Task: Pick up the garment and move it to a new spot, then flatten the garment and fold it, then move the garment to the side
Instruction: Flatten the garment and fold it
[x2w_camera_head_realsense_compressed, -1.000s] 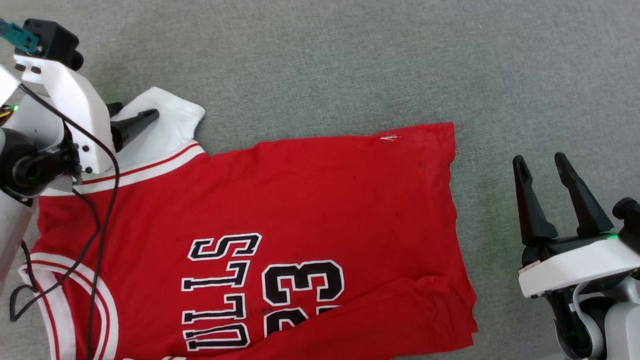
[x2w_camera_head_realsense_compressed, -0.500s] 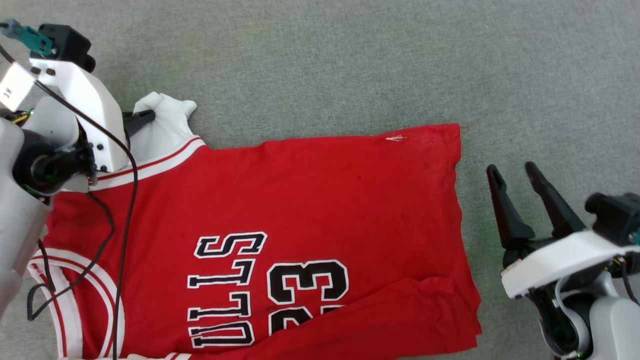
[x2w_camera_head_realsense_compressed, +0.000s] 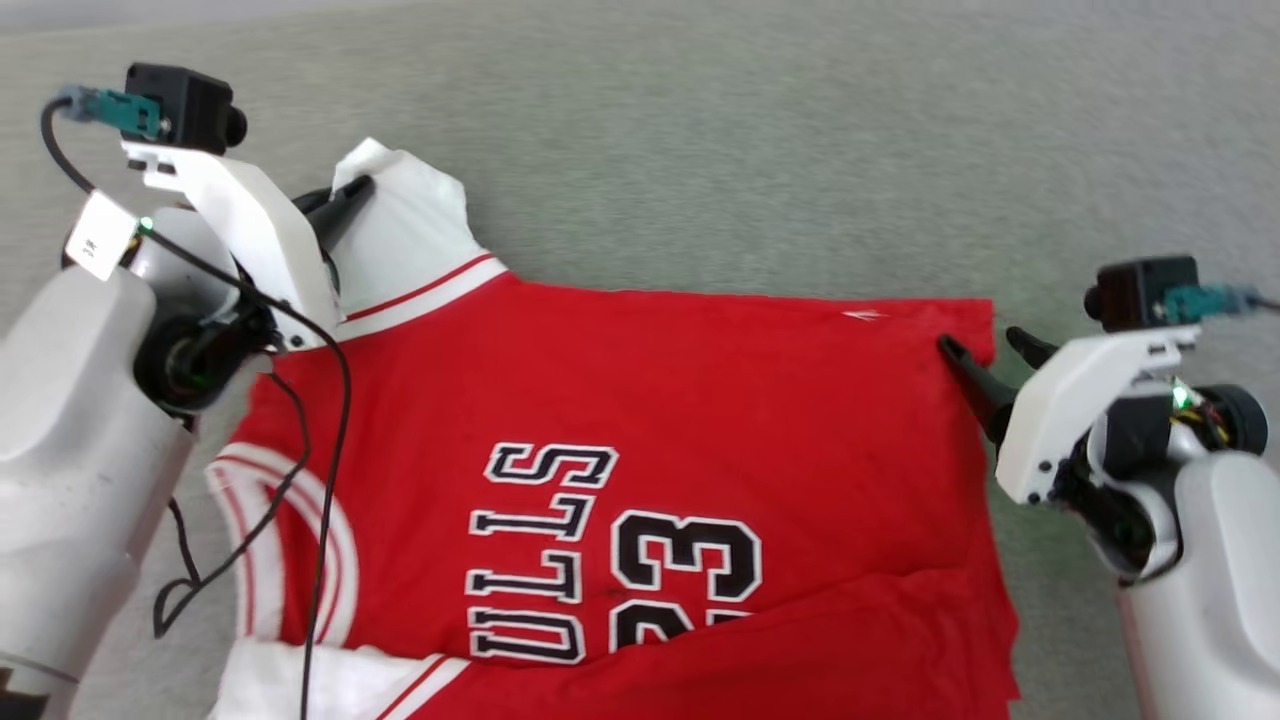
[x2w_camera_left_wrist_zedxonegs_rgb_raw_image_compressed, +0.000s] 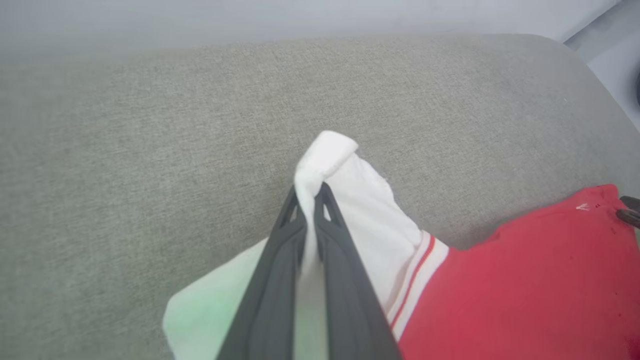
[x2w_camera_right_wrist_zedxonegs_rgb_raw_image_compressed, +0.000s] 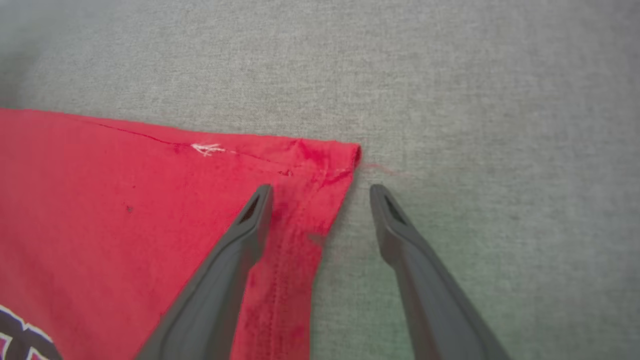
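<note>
Beyond the far edge of the red jersey shirt with white sleeves (x2w_camera_head_realsense_compressed: 650, 400), I have the grey woven fabric surface (x2w_camera_head_realsense_compressed: 720, 150) open for a pass. The shirt covers the middle. At its far left a sleeve stands lifted, pinched in my left gripper (x2w_camera_left_wrist_zedxonegs_rgb_raw_image_compressed: 310, 195). A loose black cable (x2w_camera_head_realsense_compressed: 325, 450) hangs over the collar side. My right gripper (x2w_camera_head_realsense_compressed: 980, 340) straddles the hem corner, fingers spread.

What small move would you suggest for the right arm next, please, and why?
Probably close the right gripper on the hem corner of the garment: its fingers stand open astride that edge, one over red cloth, one over the grey surface, while the left gripper is shut on the white sleeve.
</note>
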